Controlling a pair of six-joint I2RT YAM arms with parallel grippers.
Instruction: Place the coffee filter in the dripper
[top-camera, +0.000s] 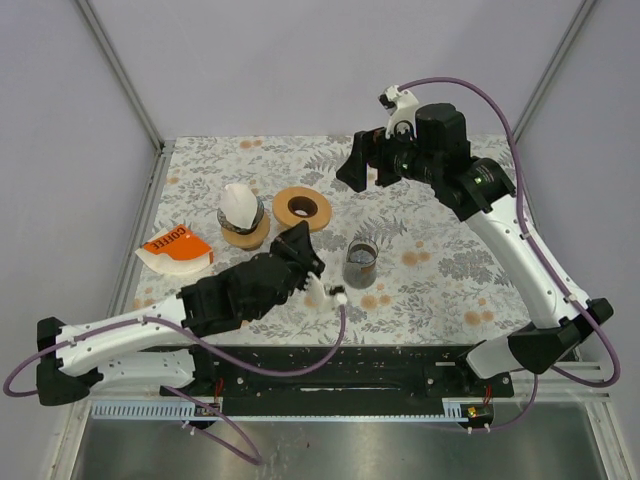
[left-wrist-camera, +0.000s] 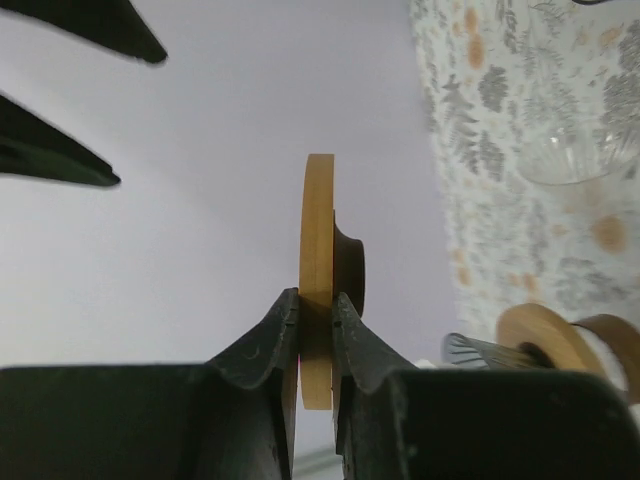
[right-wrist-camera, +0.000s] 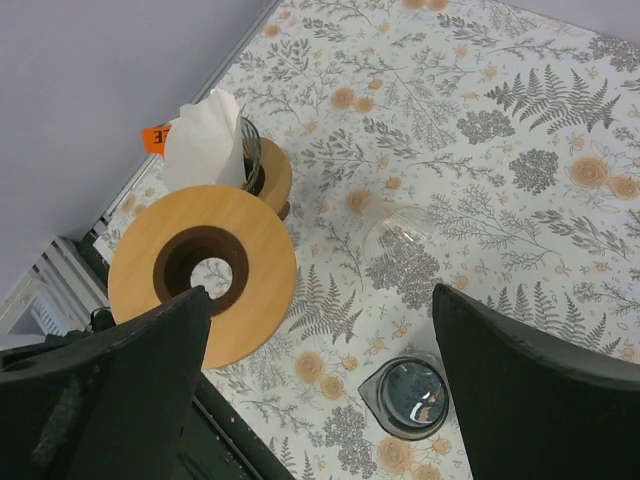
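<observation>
Wooden, flat and ring-shaped with a dark recess round its hole, the disc (left-wrist-camera: 317, 230) is pinched by its edge in the left gripper (left-wrist-camera: 317, 300). The jaws are drawn nearly together, with one pad on each face. The disc appears lifted off the floral-patterned surface (top-camera: 450, 250), though how far I cannot tell.

The white paper coffee filter (right-wrist-camera: 205, 140) stands upright in the dark ribbed cone dripper (right-wrist-camera: 250, 155), which rests on its own round wooden base (right-wrist-camera: 278, 180) just beside the held disc. The filter's top sticks well above the rim.

The right gripper (top-camera: 368, 168) hangs over the far part of the surface with its jaws spread wide and nothing between them.

Judged from this, the filter is already lodged in the dripper and the task is near its end. What remains is probably checking that the paper sits fully down and setting the disc aside. The disc would have to go down gently, clear of the dripper and of the small round glass cup (top-camera: 360, 263) nearby, so that neither is knocked.
</observation>
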